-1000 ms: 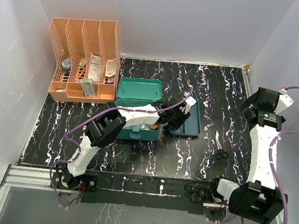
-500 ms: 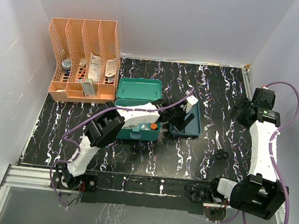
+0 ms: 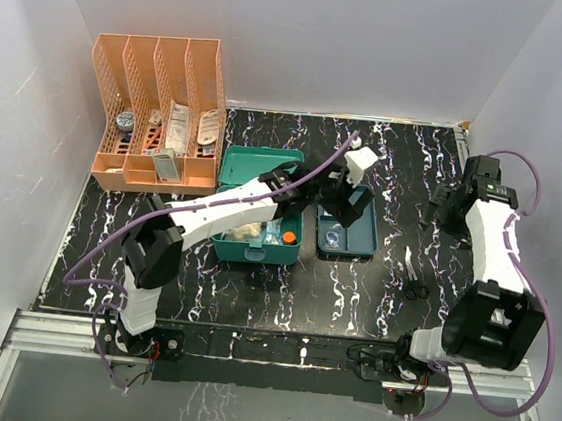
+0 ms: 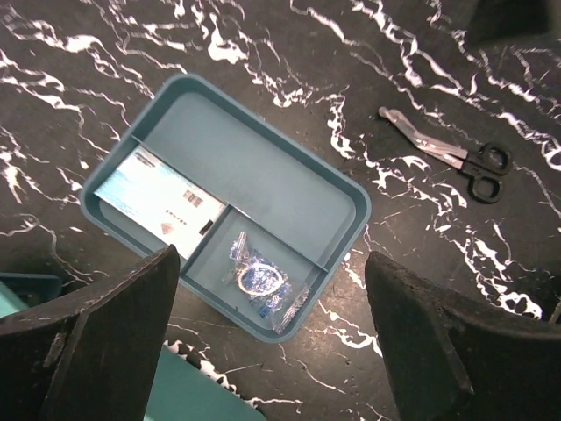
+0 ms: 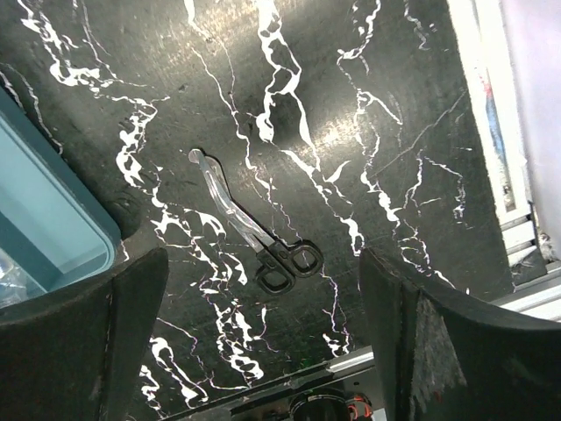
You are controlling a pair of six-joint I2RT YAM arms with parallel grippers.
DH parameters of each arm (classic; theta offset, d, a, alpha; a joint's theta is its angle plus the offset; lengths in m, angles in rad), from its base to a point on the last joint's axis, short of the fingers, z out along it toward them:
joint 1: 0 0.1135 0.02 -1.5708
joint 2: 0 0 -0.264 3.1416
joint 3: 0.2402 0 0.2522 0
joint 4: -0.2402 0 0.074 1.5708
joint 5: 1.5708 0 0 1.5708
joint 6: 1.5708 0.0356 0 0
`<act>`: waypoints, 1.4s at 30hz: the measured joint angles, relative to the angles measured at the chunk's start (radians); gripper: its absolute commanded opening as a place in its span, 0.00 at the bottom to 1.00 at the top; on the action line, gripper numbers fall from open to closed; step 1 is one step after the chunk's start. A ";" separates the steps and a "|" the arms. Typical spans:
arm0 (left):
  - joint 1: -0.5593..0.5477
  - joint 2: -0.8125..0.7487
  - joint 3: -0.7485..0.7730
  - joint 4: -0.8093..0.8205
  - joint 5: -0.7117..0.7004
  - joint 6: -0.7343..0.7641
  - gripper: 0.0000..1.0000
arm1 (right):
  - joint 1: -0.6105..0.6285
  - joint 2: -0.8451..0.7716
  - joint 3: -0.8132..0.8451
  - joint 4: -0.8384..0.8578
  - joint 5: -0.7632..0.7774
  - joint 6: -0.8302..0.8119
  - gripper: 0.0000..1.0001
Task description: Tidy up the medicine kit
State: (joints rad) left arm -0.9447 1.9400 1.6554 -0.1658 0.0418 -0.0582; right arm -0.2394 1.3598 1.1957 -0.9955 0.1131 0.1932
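Observation:
The teal medicine kit [image 3: 261,213] stands open at mid table with its lid [image 3: 260,166] tipped back. It holds white items and an orange-capped one [image 3: 286,238]. Its darker teal insert tray [image 3: 359,237] lies on the table to its right. In the left wrist view the tray [image 4: 263,171] holds a white-and-blue packet [image 4: 158,197] and a clear bag with a ring [image 4: 259,281]. My left gripper [image 3: 345,203] hangs open and empty above the tray [image 4: 272,351]. My right gripper [image 3: 453,203] is open and empty [image 5: 263,351], above the table near the black-handled scissors [image 5: 254,230].
An orange slotted file rack [image 3: 160,117] with several medical items stands at the back left. The scissors [image 3: 411,274] lie right of the tray, also in the left wrist view [image 4: 447,153]. White walls close in the sides and back. A metal rail [image 3: 276,356] runs along the front.
My left gripper has lifted up and back from the tray, uncovering the clear bag in it. My right wrist has swung left and inward, toward the tray.

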 measured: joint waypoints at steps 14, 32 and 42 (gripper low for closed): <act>0.044 -0.103 -0.055 0.003 0.053 0.021 0.86 | 0.179 0.279 -0.001 0.000 0.050 0.000 0.62; 0.071 -0.085 -0.052 -0.002 0.109 0.005 0.85 | 0.192 0.405 -0.063 0.092 0.119 0.011 0.44; 0.071 -0.058 -0.045 -0.023 0.126 -0.002 0.84 | 0.192 0.436 -0.069 0.107 0.101 0.006 0.10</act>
State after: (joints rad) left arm -0.8734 1.8824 1.6100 -0.1886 0.1677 -0.0605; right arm -0.0471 1.7962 1.1267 -0.8886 0.2146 0.1989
